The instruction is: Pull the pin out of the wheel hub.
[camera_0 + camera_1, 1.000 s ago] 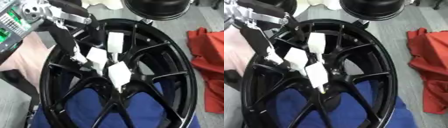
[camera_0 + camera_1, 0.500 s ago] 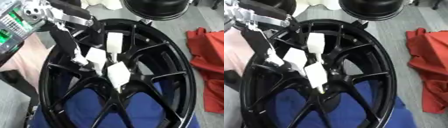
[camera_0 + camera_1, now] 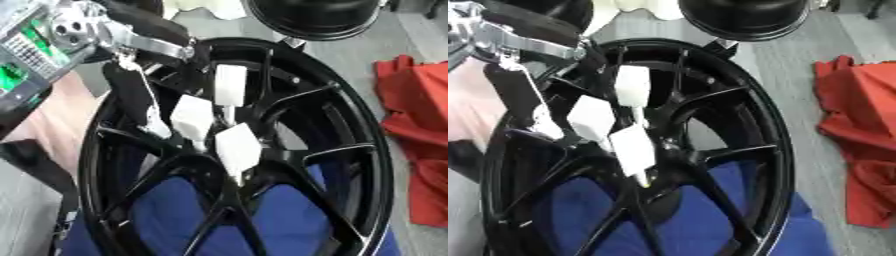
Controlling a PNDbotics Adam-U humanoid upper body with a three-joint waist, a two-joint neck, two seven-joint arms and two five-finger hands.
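The glossy black multi-spoke alloy wheel hub (image 3: 262,165) lies face up over a blue cloth (image 3: 175,220), its long spokes fanning from the centre. The robot's left hand (image 3: 206,117), black with silver-tipped fingers (image 3: 236,147), reaches in from ten o'clock, its fingers spread apart beside the white blocks in the wheel. A small pale tip (image 3: 646,183) shows below the lowest block, possibly the pin, pointing toward six o'clock; the fingers are not pinching it. At three o'clock lies a crumpled red cloth (image 3: 868,135). The left eye view alone shows a green-lit panel (image 3: 22,60) at ten o'clock.
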